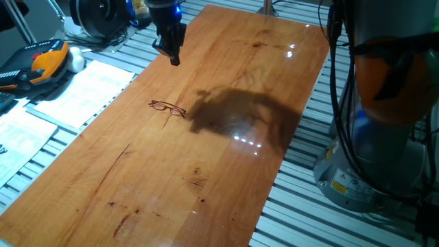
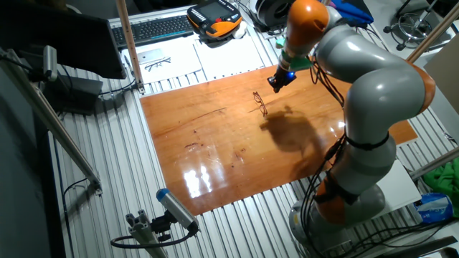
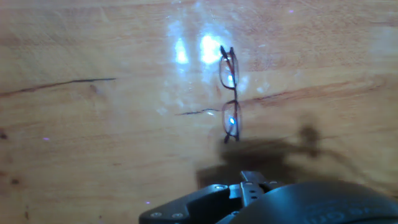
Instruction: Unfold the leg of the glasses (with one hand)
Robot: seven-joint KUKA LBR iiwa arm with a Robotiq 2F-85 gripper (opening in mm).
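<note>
The glasses (image 1: 168, 108) are thin reddish-brown wire spectacles lying on the wooden table (image 1: 226, 171), towards its left edge. They also show in the other fixed view (image 2: 259, 103) and in the hand view (image 3: 230, 93), where both legs look folded against the frame. The hand (image 1: 170, 58) is a black gripper with a blue light. It hangs in the air above the table's far left part, beyond the glasses and apart from them. It also shows in the other fixed view (image 2: 276, 84). It holds nothing. Its fingers are closed.
Papers (image 1: 75, 86) and an orange-and-black pendant (image 1: 41, 62) lie on the slatted bench left of the table. The arm's grey-and-orange base (image 1: 384, 123) stands at the right. A keyboard (image 2: 154, 29) and a monitor (image 2: 64, 36) lie beyond the table.
</note>
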